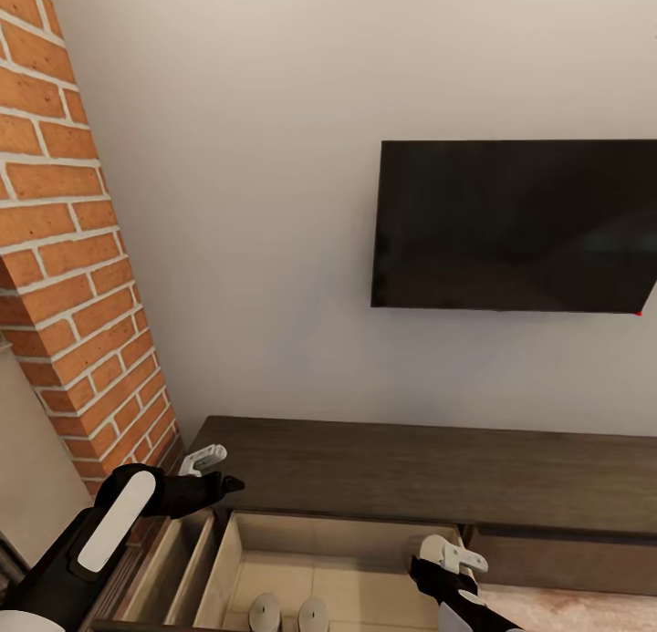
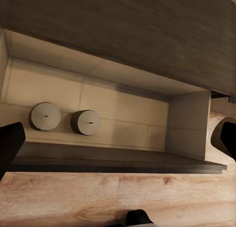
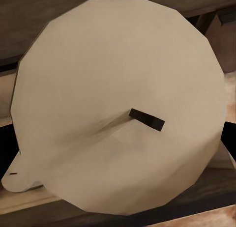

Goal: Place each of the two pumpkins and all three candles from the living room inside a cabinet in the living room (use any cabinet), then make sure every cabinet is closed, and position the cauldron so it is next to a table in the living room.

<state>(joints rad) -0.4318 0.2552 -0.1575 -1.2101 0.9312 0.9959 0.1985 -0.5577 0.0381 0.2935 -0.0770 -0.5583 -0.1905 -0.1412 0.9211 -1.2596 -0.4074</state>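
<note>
The long dark cabinet (image 1: 429, 463) sits under the wall-mounted TV (image 1: 516, 226), and its left drawer (image 1: 239, 559) is pulled wide open, pale wood inside. Two candles (image 2: 45, 116) stand side by side on the drawer floor near the front edge, close together, wicks up, seen from above in the left wrist view. Over the drawer's right part the right gripper (image 1: 449, 557) is clamped on a third candle (image 3: 118, 104), whose pale round top and dark wick loom huge before the right wrist camera. The left gripper (image 1: 208, 459) hovers at the cabinet's left end by the brick wall (image 1: 68, 249), fingers apart, holding nothing.
</note>
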